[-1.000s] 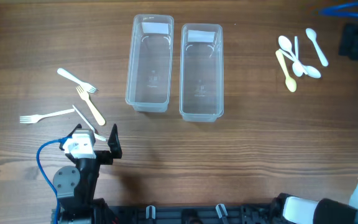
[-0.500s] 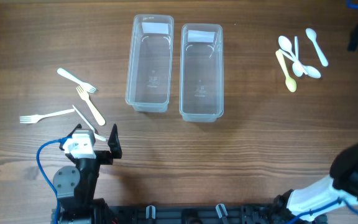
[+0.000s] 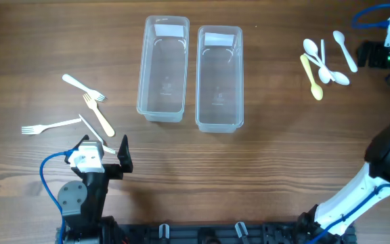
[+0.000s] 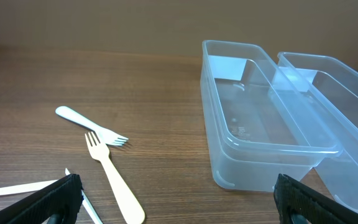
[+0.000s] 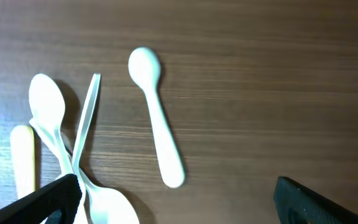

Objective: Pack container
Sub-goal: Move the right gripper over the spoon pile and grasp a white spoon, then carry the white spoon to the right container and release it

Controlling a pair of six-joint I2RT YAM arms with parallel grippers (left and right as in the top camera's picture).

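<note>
Two clear empty containers stand side by side, the left one [image 3: 162, 68] and the right one [image 3: 219, 78]; both show in the left wrist view [image 4: 263, 118] [image 4: 347, 118]. Four forks lie at the left: three white [image 3: 83, 85], one cream [image 3: 98, 115]. Several spoons [image 3: 323, 61] lie at the right. My left gripper [image 3: 103, 150] is open and empty, raised, just in front of the forks [image 4: 114, 177]. My right gripper [image 3: 378, 55] is open and empty, just right of the spoons, over a single white spoon [image 5: 157, 118].
The wooden table [image 3: 276, 156] carries everything. The right arm's white links [image 3: 357, 196] reach up along the right edge from the front. A blue cable [image 3: 46, 169] loops by the left arm's wrist.
The right arm has swung: its links now show along the right edge, and its gripper sits much lower, next to the spoons. The left arm has not moved.
</note>
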